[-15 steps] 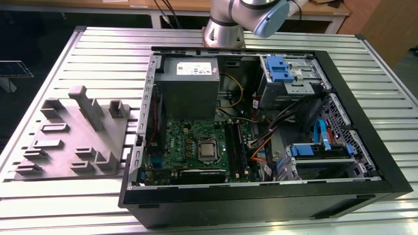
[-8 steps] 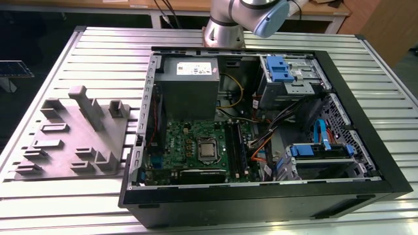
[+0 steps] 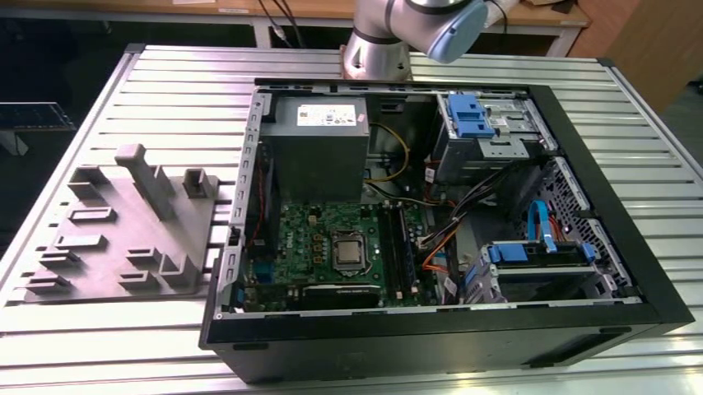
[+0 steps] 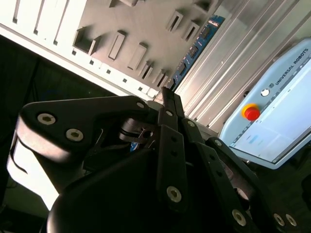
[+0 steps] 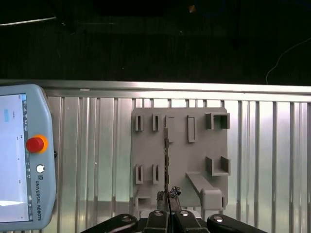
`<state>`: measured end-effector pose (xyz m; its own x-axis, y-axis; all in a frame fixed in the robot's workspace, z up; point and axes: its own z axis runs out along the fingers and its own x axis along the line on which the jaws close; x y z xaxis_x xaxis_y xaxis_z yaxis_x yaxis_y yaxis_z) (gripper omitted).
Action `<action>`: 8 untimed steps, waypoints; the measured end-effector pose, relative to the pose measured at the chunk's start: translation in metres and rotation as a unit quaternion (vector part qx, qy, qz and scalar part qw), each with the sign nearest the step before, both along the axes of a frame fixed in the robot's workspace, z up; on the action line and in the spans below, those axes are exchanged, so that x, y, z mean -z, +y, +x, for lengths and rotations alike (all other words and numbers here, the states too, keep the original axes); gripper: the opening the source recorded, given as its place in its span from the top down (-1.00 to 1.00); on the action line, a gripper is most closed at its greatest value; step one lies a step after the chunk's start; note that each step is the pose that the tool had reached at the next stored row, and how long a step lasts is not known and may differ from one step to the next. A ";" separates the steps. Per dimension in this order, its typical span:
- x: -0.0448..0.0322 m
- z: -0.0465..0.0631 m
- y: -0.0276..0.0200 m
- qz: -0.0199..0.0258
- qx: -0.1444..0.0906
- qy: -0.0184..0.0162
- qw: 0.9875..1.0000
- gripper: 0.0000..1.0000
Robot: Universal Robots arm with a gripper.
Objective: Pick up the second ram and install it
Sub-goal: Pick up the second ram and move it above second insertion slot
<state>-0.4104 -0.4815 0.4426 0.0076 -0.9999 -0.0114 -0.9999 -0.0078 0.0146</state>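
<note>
Second wrist view: we see the gripper (image 4: 165, 94) pinching the second ram (image 4: 193, 51); exterior view puts the grey tray (image 3: 104, 239) at nine o'clock from the case (image 3: 439, 333).

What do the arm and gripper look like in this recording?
The arm is silver-grey metal tubing with a rounded light blue joint cap. The gripper is matte black. It is built of flat linkage bars with rounded ends, pinned by silver screws, and the bars narrow to slim fingertips in both wrist views.
</note>
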 end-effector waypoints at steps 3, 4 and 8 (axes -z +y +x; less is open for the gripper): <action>0.0002 0.007 0.0000 0.000 0.001 0.000 1.000 0.77; 0.0002 0.010 0.0000 0.000 0.001 0.000 1.000 0.77; 0.0004 0.022 0.0000 0.000 0.001 0.000 1.000 0.77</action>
<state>-0.3886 -0.4815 0.4423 0.0052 -0.9999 -0.0114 -0.9999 -0.0054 0.0145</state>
